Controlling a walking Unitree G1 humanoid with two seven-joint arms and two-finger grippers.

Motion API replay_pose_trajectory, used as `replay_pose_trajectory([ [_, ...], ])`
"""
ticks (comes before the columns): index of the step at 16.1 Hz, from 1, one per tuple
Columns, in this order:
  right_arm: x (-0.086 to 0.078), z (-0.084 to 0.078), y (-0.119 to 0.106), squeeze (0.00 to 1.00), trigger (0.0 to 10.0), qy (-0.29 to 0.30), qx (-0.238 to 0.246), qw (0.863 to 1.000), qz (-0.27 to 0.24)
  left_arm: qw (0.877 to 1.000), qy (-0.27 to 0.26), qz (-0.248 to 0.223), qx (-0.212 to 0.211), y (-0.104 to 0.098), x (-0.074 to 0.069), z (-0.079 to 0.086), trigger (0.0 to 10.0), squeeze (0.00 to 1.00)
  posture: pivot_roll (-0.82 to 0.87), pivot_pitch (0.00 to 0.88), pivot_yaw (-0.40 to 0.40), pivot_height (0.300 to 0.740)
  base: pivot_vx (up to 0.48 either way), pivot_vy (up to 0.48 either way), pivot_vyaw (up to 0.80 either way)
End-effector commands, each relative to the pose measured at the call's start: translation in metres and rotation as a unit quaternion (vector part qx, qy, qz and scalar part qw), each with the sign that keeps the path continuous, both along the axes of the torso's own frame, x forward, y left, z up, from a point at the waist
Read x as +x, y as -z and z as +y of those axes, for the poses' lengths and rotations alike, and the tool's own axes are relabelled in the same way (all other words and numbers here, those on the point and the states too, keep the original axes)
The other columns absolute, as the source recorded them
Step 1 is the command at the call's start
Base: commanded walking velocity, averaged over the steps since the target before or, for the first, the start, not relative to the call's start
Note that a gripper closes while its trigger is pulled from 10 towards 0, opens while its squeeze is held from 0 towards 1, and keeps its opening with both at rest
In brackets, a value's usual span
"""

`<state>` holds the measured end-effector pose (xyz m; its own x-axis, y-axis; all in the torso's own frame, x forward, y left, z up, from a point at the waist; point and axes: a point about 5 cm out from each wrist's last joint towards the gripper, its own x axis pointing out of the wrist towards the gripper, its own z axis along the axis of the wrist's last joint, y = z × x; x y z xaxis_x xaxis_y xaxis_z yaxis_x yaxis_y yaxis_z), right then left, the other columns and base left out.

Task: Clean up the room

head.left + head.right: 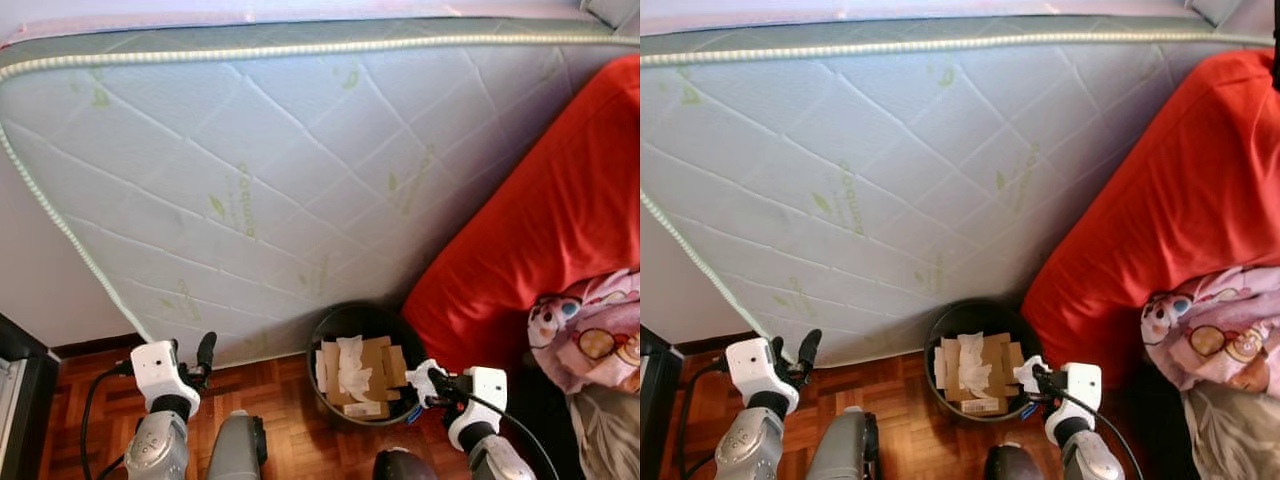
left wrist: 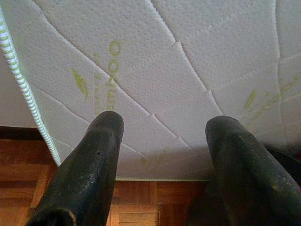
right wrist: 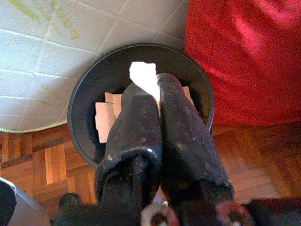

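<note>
Near us, our right gripper pinches a white scrap above the black bin (cardboard already inside); our left gripper hangs spread and empty. We judge release remains.

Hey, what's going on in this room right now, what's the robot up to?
The robot is tidying up. Its right gripper is shut on a scrap of white paper, holding it over a black bin that already has cardboard pieces and a crumpled tissue inside. The bin stands on the wooden floor between a mattress leaning against the wall and a red cushion. The left gripper is open and idle, facing the mattress.
</note>
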<state>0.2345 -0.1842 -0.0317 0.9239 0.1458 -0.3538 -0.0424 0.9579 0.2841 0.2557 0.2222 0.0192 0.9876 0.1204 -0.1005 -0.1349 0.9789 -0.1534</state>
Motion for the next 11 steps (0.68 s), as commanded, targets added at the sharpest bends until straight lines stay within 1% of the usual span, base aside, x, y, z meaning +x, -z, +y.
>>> replay_pose_trajectory([
  [1, -0.0044, -0.0026, 0.0015, 0.00, 10.0, -0.006, -0.005, 1.000, 0.001, 1.000, -0.003, 0.011, -0.008, 0.0040, -0.0042, 0.0004, 10.0, 0.00, 0.09, 0.170, -0.094, 0.642, 0.000, 0.000, 0.00],
  [2, -0.0046, -0.0019, 0.0016, 0.00, 10.0, -0.013, -0.005, 1.000, 0.002, 1.000, -0.004, 0.011, -0.007, 0.0039, -0.0045, 0.0007, 10.0, 0.00, 0.09, 0.170, -0.093, 0.642, 0.000, 0.000, 0.00],
  [3, -0.0048, -0.0004, 0.0017, 0.00, 10.0, -0.028, -0.008, 1.000, 0.003, 1.000, -0.003, 0.011, -0.006, 0.0031, -0.0041, 0.0006, 10.0, 0.00, 0.09, 0.179, -0.089, 0.642, 0.255, 0.000, 0.00],
  [4, -0.0048, -0.0001, 0.0016, 0.00, 10.0, -0.030, -0.009, 1.000, 0.003, 1.000, -0.003, 0.011, -0.006, 0.0030, -0.0041, 0.0006, 10.0, 0.00, 0.09, 0.180, -0.089, 0.642, 0.255, 0.000, 0.00],
  [8, -0.0049, 0.0017, 0.0006, 0.00, 10.0, -0.049, -0.013, 0.999, 0.000, 1.000, 0.001, 0.016, -0.005, 0.0032, -0.0059, -0.0006, 10.0, 0.00, 0.09, 0.189, -0.084, 0.642, 0.294, 0.000, 0.00],
  [11, -0.0053, 0.0018, 0.0003, 0.00, 10.0, -0.053, -0.013, 0.999, -0.001, 1.000, 0.001, 0.016, -0.003, 0.0026, -0.0066, -0.0004, 10.0, 0.00, 0.10, 0.193, -0.086, 0.642, 0.340, 0.000, 0.00],
])
